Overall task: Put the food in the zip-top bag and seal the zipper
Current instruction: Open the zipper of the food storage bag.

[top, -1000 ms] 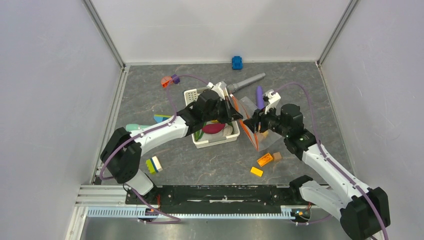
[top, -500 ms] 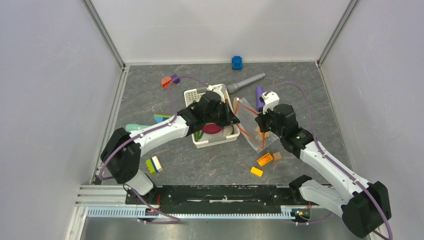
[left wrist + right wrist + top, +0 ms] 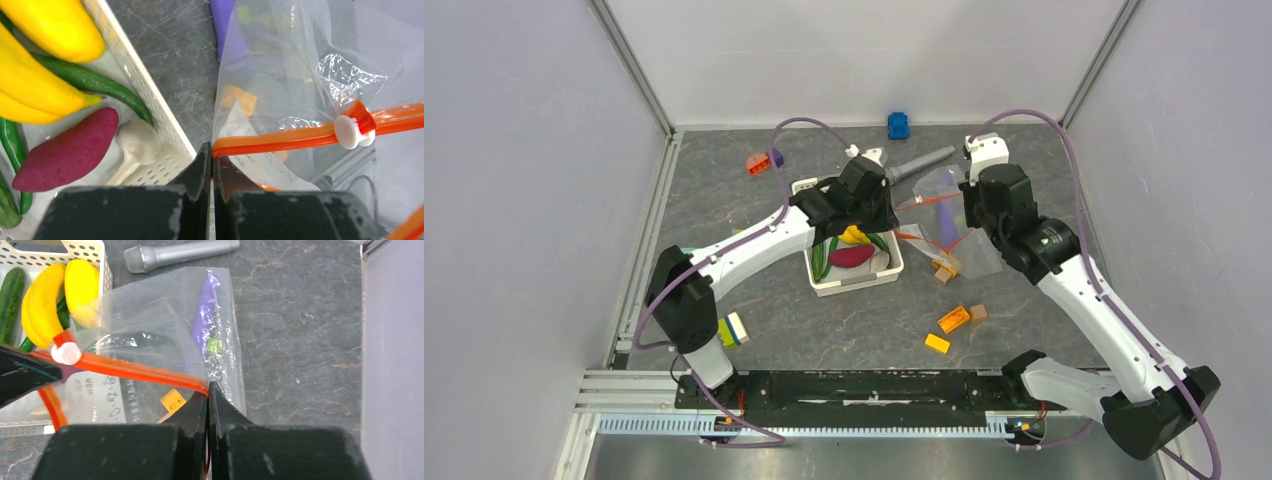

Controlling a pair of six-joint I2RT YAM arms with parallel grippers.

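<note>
Nearest the arm bases, small glossy orange and yellow blocks are seen lying on the grey, marbled table. Further in, the food is found inside the white perforated basket. It is made up of smooth, curved yellow banana pieces, slim dark-green beans, a matte purple-red sweet potato and a whitish piece shaped like a mushroom.

Just right of the basket, the zip-top bag, clear and crinkled, is held stretched between the arms. The left gripper is pinched tight on one end of the orange-red zipper, and the right gripper is clamped on the other end. A round white slider is seated on the strip. A purple cylinder is seen through the plastic. Beyond the bag, a grey microphone with a meshed head is laid on the table.
</note>
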